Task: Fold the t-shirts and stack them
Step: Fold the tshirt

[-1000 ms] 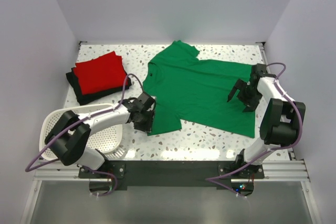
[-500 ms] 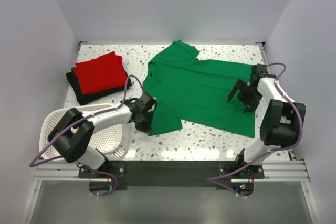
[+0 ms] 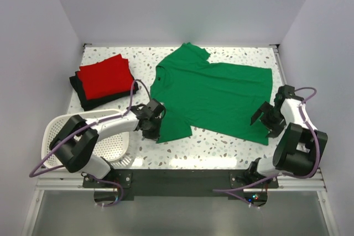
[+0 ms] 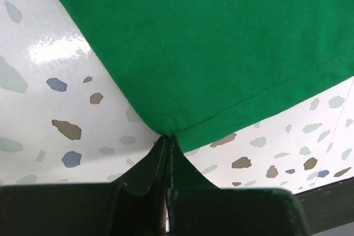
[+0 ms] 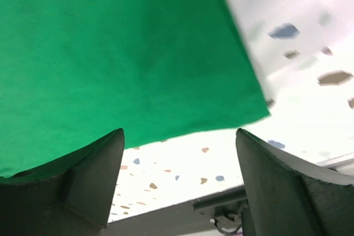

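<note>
- The green shirt [image 3: 213, 95] lies spread flat in the middle of the table [image 3: 221, 147], collar toward the left and bottom hem toward the right. Flat and open, it is ready for a fold, and it looks like the one shirt not yet folded.
- The left gripper [image 3: 156, 128] is clamped tight on the near left corner of the green shirt. In the wrist view its fingers [image 4: 157, 161] meet with the stitched edge pinched at their tip. A bite this far out on the corner probably lets the arm lift and carry that side without bunching the middle.
- The right gripper [image 3: 269, 120] sits low at the near right corner of the shirt, its jaws spread wide and holding nothing. From its own camera the cloth edge runs between the two fingers [image 5: 94, 175]. It seems lined up to take this corner, so that both arms can carry the near edge together.
- The red shirt [image 3: 105, 74] rests folded on top of the folded black shirt [image 3: 83, 99] at the far left. That pile is well apart from the green one and is likely where it goes once folded.
- The white basket [image 3: 113, 146] stands at the near left, beside the left arm and out of the folding area.
</note>
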